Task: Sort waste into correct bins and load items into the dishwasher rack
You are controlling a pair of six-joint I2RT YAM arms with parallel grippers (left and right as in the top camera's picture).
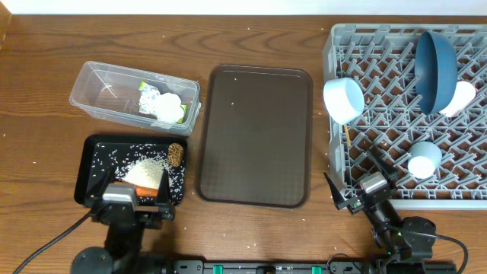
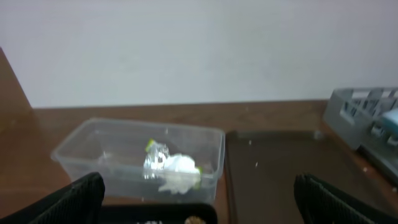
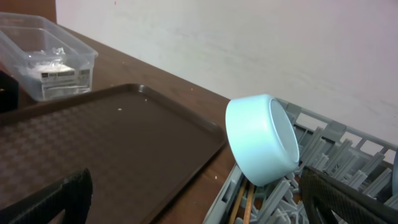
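The clear tub [image 1: 99,87] holds the crumpled yellow-green and white wrapper [image 1: 163,103], which also shows in the left wrist view [image 2: 171,165]. The black tray [image 1: 90,169] holds rice grains, the brown lump [image 1: 176,154] and the orange carrot piece [image 1: 146,190]. The grey rack [image 1: 358,46] holds the dark-blue bowl [image 1: 435,72], the white bowl [image 1: 344,99] on its side, and two small white cups [image 1: 460,97] [image 1: 424,158]. My left gripper [image 1: 129,199] is open and empty over the black tray's near edge. My right gripper [image 1: 358,183] is open and empty at the rack's front left corner.
A large brown serving tray [image 1: 255,137] lies between the bins and the rack. Wooden chopsticks [image 3: 245,202] lie in the rack under the white bowl [image 3: 255,140]. Bare wooden table lies in front of the serving tray.
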